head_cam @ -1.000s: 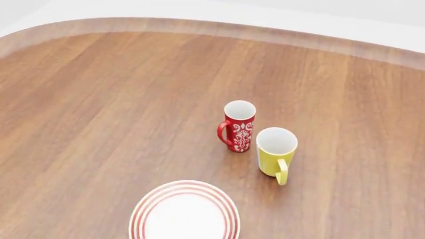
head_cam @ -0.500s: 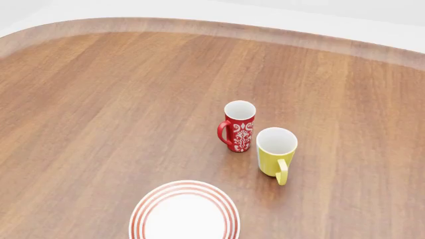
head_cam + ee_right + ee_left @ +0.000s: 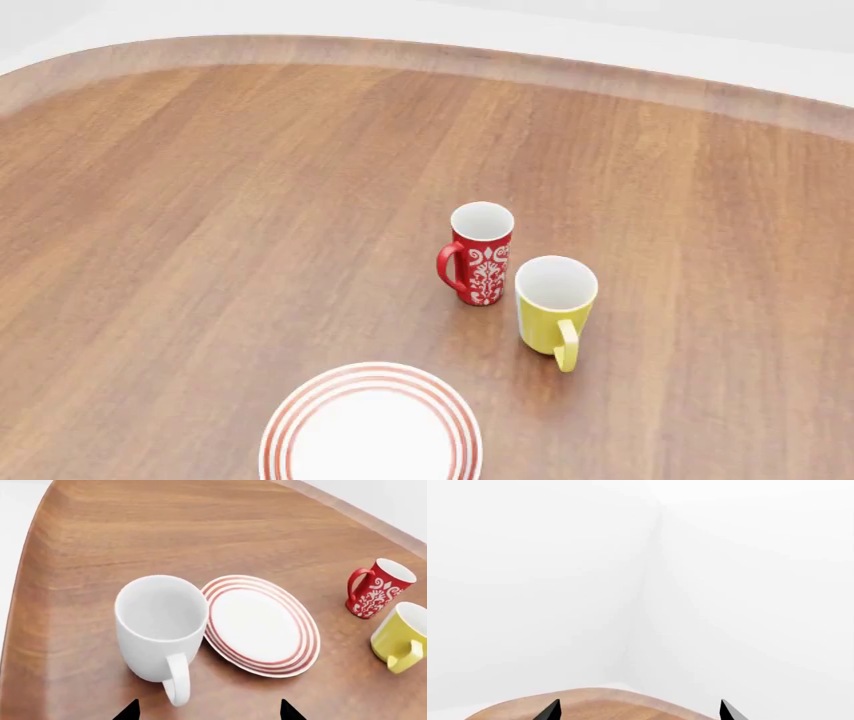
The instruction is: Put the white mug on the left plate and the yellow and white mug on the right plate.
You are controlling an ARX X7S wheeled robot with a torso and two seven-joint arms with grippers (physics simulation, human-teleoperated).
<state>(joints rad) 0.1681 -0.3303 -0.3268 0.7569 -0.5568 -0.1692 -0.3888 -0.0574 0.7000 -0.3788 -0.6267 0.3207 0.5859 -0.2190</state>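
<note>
White mug (image 3: pixel 160 625), red-ringed plate (image 3: pixel 371 425), red floral mug (image 3: pixel 479 254), yellow mug (image 3: pixel 554 305)

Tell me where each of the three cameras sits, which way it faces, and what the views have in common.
Head view: high on the robot, looking down over the table at the red mug, yellow mug and one plate; no arm shows.
Left wrist view: looks past the table edge at blank white walls; only the left gripper tips show, apart.
Right wrist view: looks down at the white mug beside the plate; right gripper tips show, apart.
Head and right wrist views share the plate, red mug and yellow mug.
</note>
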